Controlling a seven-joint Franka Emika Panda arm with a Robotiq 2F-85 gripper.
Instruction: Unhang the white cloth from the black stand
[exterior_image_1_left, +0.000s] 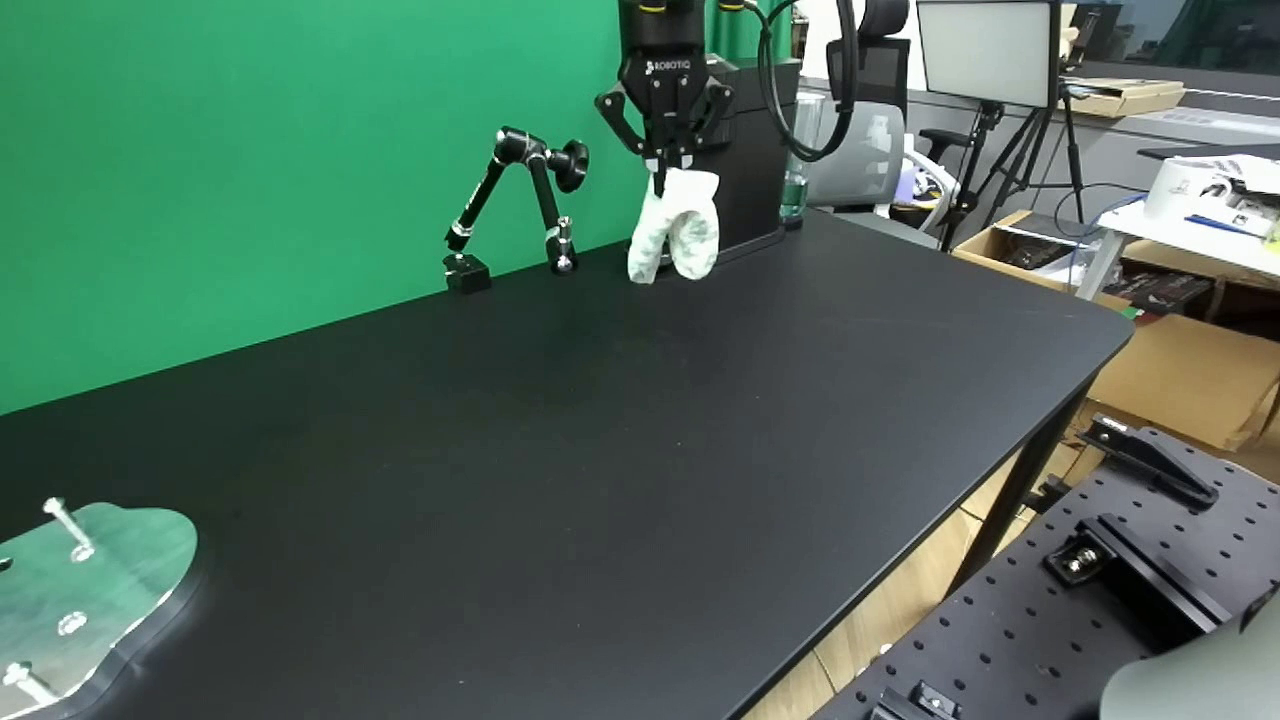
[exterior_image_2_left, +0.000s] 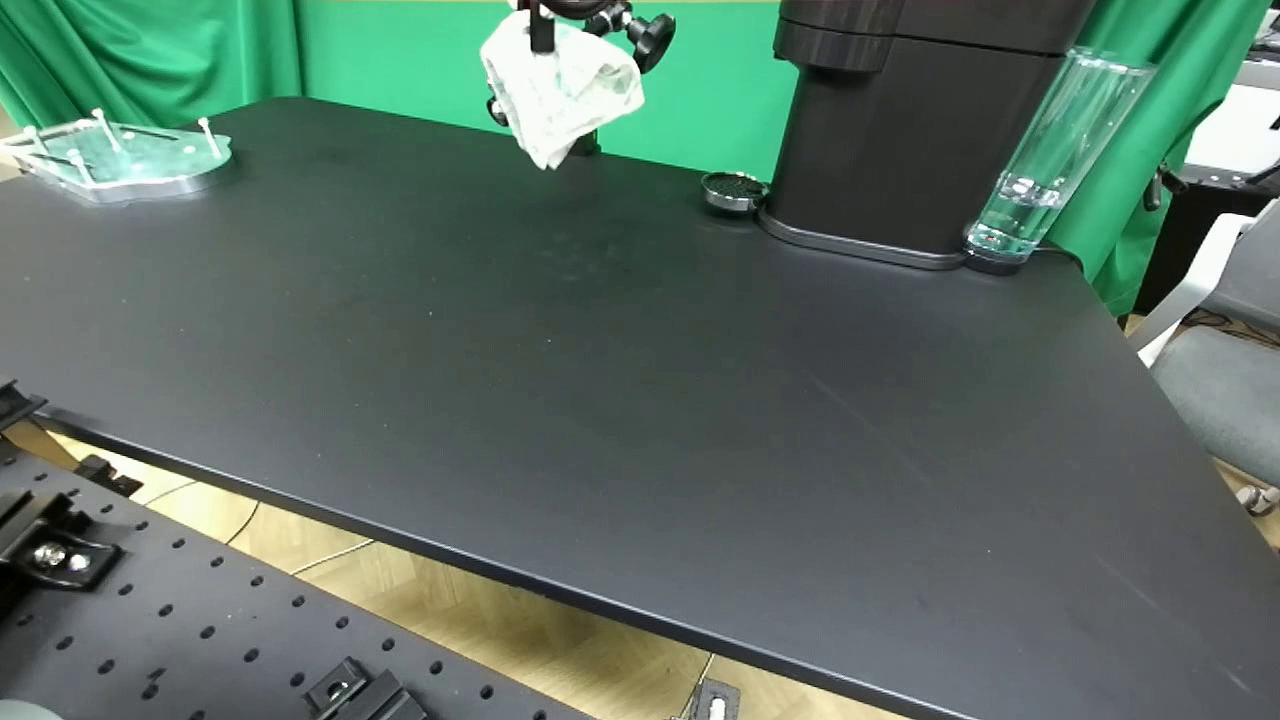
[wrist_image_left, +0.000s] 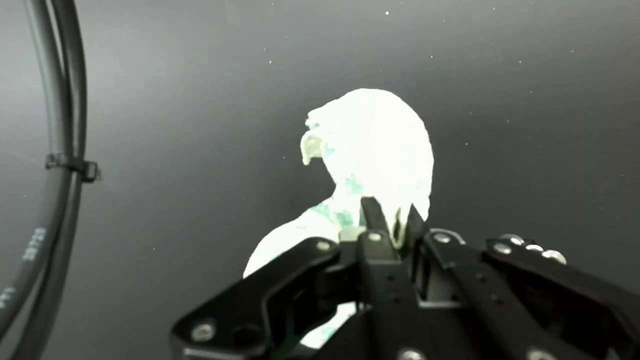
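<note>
The white cloth (exterior_image_1_left: 690, 222) hangs from the gripper (exterior_image_1_left: 660, 178)
Jaws narrow, pinching it; folds droop below the gripper, the black stand (exterior_image_1_left: 546, 195) apart from both.

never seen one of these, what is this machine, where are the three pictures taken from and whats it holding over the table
This is a robot steered by a person; you mainly see its black two-fingered metal pincer. Two pictures come from cameras outside the robot; the third is from its wrist, looking down past the pincer. The pincer is closed on a white cloth with pale green patches, which hangs above the black flat tabletop, apart from the black jointed stand. Also on the table are a clear curvy-edged plate with pale pegs, a tall black box-shaped machine, a small round metal-rimmed dish, and, beside the machine, a clear cylinder holding what looks like water.
</note>
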